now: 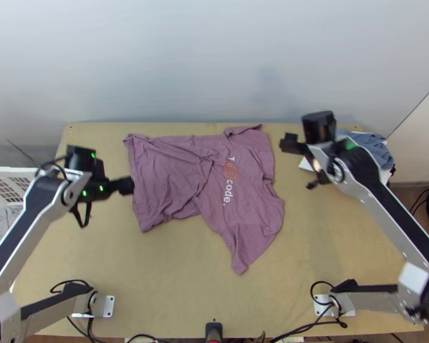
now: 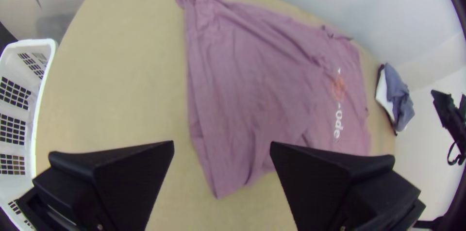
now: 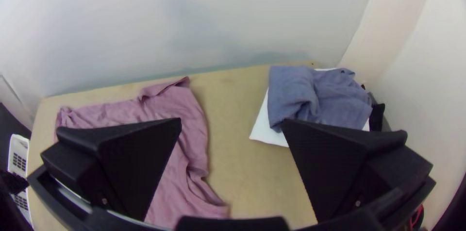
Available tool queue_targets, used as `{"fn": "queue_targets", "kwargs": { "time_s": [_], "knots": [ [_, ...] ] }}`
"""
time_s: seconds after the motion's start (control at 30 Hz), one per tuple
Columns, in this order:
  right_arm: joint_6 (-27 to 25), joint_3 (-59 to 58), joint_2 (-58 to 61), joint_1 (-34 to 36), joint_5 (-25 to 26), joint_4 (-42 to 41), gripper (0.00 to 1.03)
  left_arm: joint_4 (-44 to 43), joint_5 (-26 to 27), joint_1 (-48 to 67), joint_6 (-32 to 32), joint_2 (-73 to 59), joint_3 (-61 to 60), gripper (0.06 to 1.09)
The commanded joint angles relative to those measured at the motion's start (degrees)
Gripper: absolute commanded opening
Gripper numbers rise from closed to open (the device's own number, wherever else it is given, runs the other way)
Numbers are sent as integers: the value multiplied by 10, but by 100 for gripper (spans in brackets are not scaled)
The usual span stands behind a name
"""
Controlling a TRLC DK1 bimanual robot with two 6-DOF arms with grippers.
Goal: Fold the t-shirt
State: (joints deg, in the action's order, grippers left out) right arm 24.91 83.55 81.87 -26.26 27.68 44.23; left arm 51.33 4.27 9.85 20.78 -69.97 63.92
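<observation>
Wooden table [image 1: 169, 274]: mauve t-shirt [image 1: 166, 177] lies spread, wrinkled.

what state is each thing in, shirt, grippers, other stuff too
t-shirt: laid out print up, wrinkled, not folded into a bundle
left gripper: open, empty
right gripper: open, empty
blue-grey cloth: bunched, lying on the white item
white item: flat, partly covered
white basket: standing beside the table

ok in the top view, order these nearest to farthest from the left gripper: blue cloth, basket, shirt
1. Shirt, just beside the left gripper
2. Basket, at the view's left edge
3. Blue cloth, over on the right
</observation>
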Motion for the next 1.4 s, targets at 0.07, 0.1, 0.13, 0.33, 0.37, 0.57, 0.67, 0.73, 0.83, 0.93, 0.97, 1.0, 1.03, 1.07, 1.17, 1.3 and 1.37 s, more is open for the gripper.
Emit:
{"fn": "queue_targets", "kwargs": {
  "time_s": [0.07,0.1,0.13,0.33,0.37,0.57,0.67,0.73,0.83,0.93,0.97,1.0,1.03,1.07,1.17,1.3,1.37],
  "knots": [
    [4,-110,-114,19,-61,53,97,-6,-21,64,-3,59,-138,102],
    [7,-120,-122,19,-74,58,97,-22,-27,70,-3,63,-152,102],
    [12,-130,-126,19,-88,64,97,-44,-37,78,-4,71,-170,102],
    [18,-168,-144,29,-106,67,97,-120,-76,128,-6,70,-231,102],
    [18,-171,-145,31,-106,66,97,-126,-75,132,-5,64,-233,102],
    [28,-189,-142,34,-112,60,97,-129,-75,157,13,21,-230,101],
    [33,-196,-138,36,-114,59,97,-140,-75,163,18,10,-229,97],
    [33,-201,-137,38,-114,58,97,-145,-75,164,19,3,-230,97],
    [33,-207,-137,38,-114,58,97,-155,-75,165,20,-10,-233,93],
    [31,-212,-140,38,-116,59,97,-183,-75,165,19,-13,-247,88],
    [31,-213,-141,36,-119,60,97,-191,-76,165,18,-17,-252,88],
    [30,-214,-142,32,-121,61,97,-195,-76,165,18,-21,-254,88],
    [30,-214,-142,29,-123,64,97,-199,-75,165,18,-25,-256,88],
    [29,-214,-142,25,-125,66,97,-204,-75,166,19,-28,-258,88],
    [28,-213,-141,20,-138,67,97,-231,-76,168,19,-31,-268,74],
    [28,-210,-134,4,-165,76,97,-269,-81,167,19,-33,-281,44],
    [28,-211,-130,-15,-192,90,97,-274,-96,167,17,-41,-280,23]
  ]
}}
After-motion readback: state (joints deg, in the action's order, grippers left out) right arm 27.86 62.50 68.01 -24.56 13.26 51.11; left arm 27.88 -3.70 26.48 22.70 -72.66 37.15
